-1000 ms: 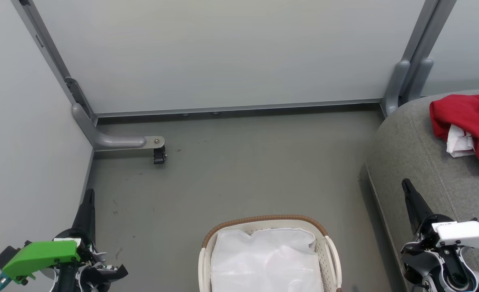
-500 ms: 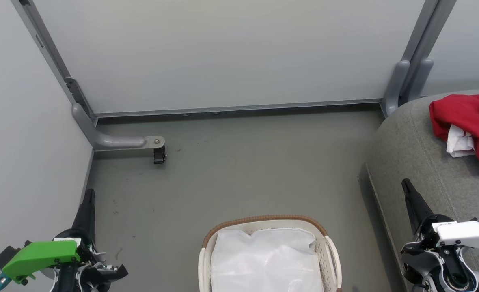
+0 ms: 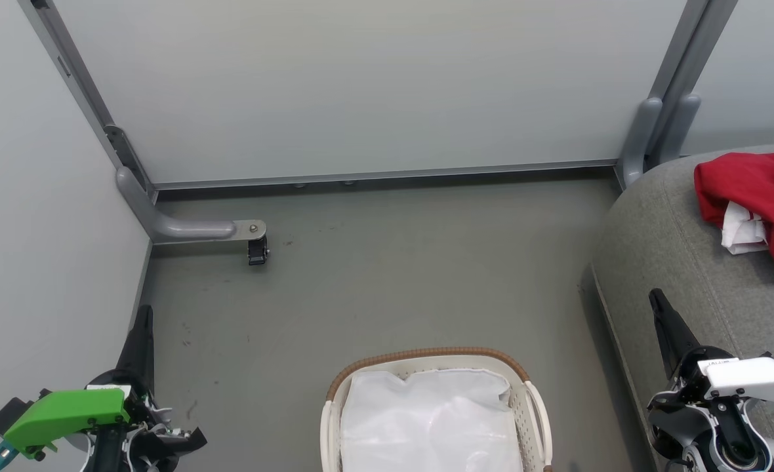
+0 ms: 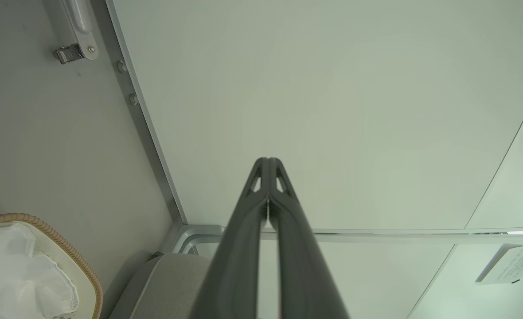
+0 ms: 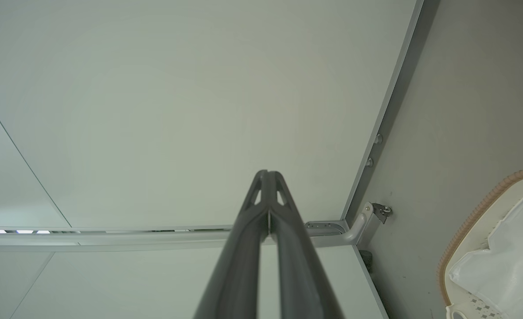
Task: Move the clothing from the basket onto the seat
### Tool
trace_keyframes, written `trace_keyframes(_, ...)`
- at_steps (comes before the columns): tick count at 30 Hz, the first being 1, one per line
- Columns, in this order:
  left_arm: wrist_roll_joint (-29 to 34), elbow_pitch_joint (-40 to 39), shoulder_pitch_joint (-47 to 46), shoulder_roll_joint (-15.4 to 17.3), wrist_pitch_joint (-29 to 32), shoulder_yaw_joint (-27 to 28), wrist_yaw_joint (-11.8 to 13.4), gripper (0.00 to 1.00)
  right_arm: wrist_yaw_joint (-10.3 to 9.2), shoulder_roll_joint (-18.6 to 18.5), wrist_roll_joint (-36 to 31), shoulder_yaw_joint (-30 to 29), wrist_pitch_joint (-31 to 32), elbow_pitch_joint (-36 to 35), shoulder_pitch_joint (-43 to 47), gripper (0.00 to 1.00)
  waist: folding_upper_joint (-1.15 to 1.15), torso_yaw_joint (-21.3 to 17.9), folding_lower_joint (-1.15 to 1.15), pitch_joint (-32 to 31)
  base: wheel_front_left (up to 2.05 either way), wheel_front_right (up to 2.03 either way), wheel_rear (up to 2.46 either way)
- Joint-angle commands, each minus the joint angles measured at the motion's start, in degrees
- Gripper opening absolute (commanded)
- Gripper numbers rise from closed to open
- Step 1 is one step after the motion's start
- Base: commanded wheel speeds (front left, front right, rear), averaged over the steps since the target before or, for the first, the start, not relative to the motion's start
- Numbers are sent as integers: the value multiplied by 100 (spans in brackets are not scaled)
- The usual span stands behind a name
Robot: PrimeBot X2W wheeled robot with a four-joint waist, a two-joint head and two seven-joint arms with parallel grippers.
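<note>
On the far right of the seat (image 3: 675, 275) the clothing (image 3: 754, 196) lies in a crumpled red heap, beyond and right of the right arm's jaws, the nearer pair, pressed together and empty like the left arm's jaws at near left. Its visible part slants from far left to near right, cut by the picture edge, pointing no clear way; the basket (image 3: 426, 357) shows a white liner sheet (image 3: 426, 419)
</note>
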Motion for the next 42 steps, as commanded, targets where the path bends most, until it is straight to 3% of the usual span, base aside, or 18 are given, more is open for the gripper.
trace_keyframes(1,-16,-11,-55,38,18,9,-28,0,-4,-34,21,-12,15,-20,61,0,53,0,0,0,0,0,0)
trace_keyframes(42,-16,-11,-55,38,17,9,-28,0,-4,-35,21,-12,15,-20,61,0,53,0,0,0,0,0,0)
